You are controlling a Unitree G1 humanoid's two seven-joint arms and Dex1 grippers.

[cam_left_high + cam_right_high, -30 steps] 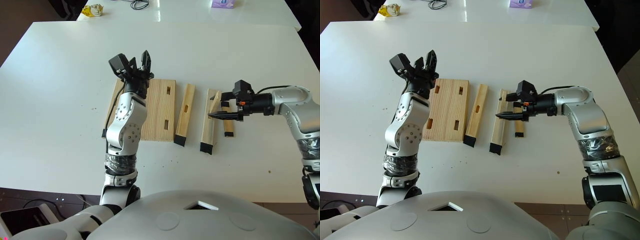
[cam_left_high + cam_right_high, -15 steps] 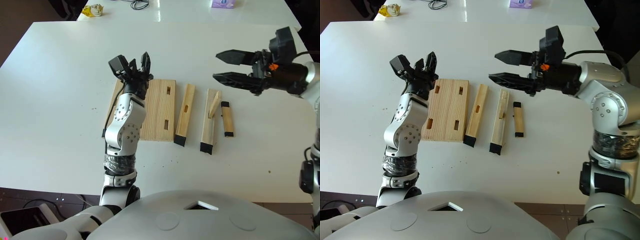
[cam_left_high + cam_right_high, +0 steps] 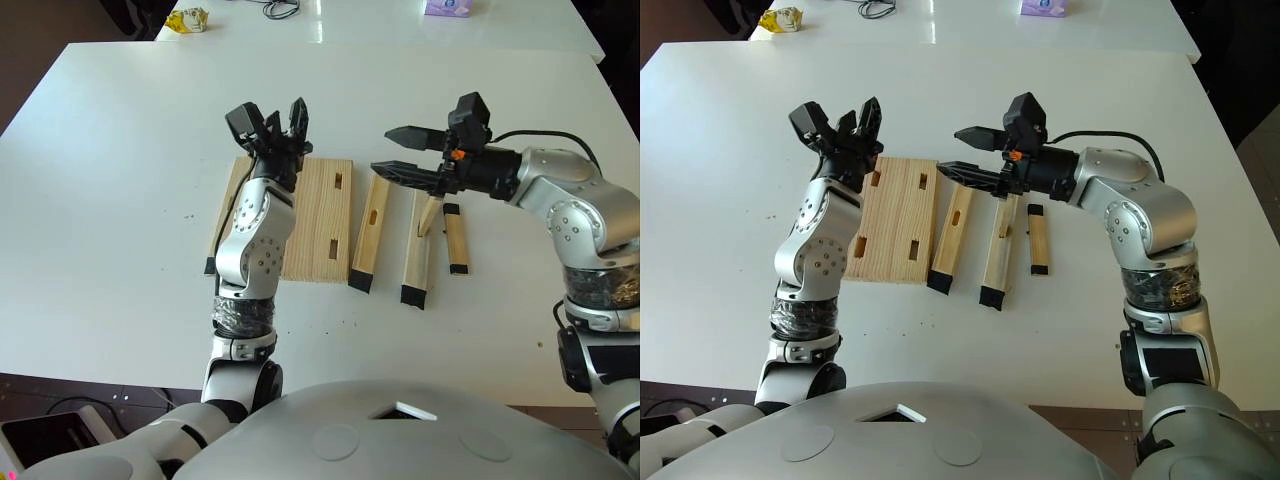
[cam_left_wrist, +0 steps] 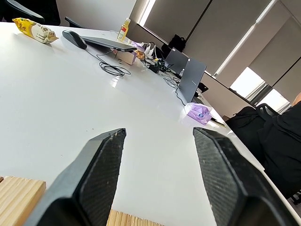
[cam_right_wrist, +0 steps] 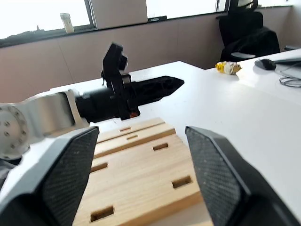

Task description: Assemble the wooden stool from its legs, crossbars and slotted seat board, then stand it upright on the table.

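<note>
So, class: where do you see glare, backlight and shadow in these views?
Left eye view: a glare streak on the far glossy white table; the pale slotted wooden leg casts only a faint, soft shadow. Left wrist view: bright window at the back. Right wrist view: washed-out window backlights the scene.

Pale grainy wood seat board (image 3: pixel 316 215), glossy white table (image 3: pixel 120 150)

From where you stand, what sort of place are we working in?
Probably an office or meeting room: a long white table, an open laptop with a mouse and cables, and a black office chair.
</note>
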